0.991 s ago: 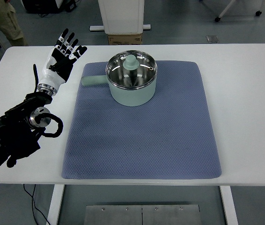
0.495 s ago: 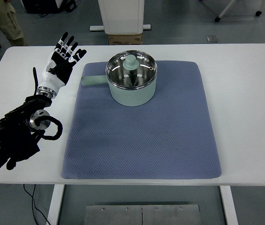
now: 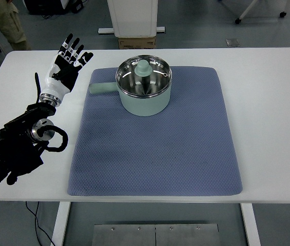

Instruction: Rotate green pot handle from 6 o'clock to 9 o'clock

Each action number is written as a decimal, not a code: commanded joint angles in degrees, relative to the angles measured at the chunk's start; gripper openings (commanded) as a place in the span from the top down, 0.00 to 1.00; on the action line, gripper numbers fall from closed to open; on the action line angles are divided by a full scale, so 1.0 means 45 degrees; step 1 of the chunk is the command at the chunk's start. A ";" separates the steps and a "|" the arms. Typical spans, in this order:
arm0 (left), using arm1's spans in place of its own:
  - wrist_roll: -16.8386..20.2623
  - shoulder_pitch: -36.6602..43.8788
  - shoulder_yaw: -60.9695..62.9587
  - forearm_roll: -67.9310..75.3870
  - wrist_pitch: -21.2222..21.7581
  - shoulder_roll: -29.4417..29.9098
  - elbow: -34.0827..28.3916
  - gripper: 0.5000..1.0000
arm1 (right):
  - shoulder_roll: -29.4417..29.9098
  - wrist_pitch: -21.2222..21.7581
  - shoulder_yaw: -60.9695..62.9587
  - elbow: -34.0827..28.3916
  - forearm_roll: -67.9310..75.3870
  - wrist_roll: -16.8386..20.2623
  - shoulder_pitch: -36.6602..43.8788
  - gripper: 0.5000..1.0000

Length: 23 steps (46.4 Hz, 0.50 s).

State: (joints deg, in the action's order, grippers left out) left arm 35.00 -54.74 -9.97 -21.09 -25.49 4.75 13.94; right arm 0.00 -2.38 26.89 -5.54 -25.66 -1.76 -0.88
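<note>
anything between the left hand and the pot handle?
Top view: nothing. Only bare white table and the blue mat's edge separate the open left hand from the pot handle.

There is one green pot (image 3: 143,97). It has one lid (image 3: 143,77), and the lid has one knob (image 3: 143,67). The pot has one handle (image 3: 102,88). There is one blue mat (image 3: 155,148) and one white table (image 3: 273,102). I see one robot hand (image 3: 66,66). One cardboard box (image 3: 136,42) sits on the floor. One person (image 3: 3,20) stands in the corner.
</note>
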 commanded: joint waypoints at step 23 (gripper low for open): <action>0.0000 0.0191 -0.0127 0.0020 0.0020 -0.0078 0.0007 0.00 | 0.0000 0.0001 0.0060 0.0000 0.0019 0.0039 -0.0078 0.00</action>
State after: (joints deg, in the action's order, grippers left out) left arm 35.00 -54.17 -10.54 -21.00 -25.45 4.48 13.91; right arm 0.00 -2.33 27.13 -5.56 -25.61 -1.60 -1.15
